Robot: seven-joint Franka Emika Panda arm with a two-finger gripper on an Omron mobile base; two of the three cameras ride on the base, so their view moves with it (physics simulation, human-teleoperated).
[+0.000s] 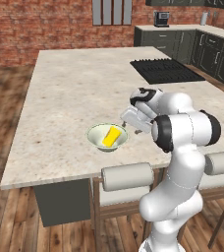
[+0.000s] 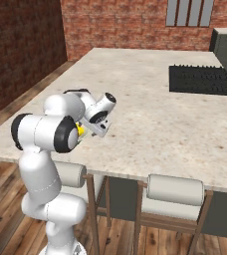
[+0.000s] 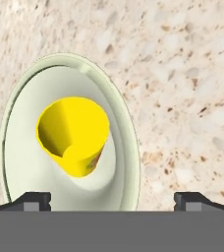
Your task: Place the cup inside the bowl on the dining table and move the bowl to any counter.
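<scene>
The cup (image 1: 111,136) lies tilted inside the bowl (image 1: 95,134), its open mouth showing in the hand view (image 3: 73,129), where it leans toward 11 o'clock with its base sunk in the bowl's hollow. The bowl (image 3: 125,147) stands upright on the desk (image 1: 74,88), near the desk's front edge. In the right base view a sliver of yellow cup (image 2: 79,130) shows behind the arm's elbow.

The fingers (image 3: 112,201) hang just beside the bowl at its 3 o'clock in the left base view (image 1: 131,129), clear of the rim. In the hand view the two dark tips stand wide apart at the bottom, one over the bowl's lower rim, the other over bare stone, and nothing sits between them.

The black cooktop (image 1: 165,70) is set into the desk well apart from the bowl, at about 1 o'clock from it. Padded stools (image 1: 127,178) stand tucked under the desk's front edge, just at 6 o'clock of the bowl. A cabinet-backed counter (image 1: 182,29) runs along the brick wall (image 1: 35,24) at the far right, carrying a dark coffee machine (image 1: 161,18).
</scene>
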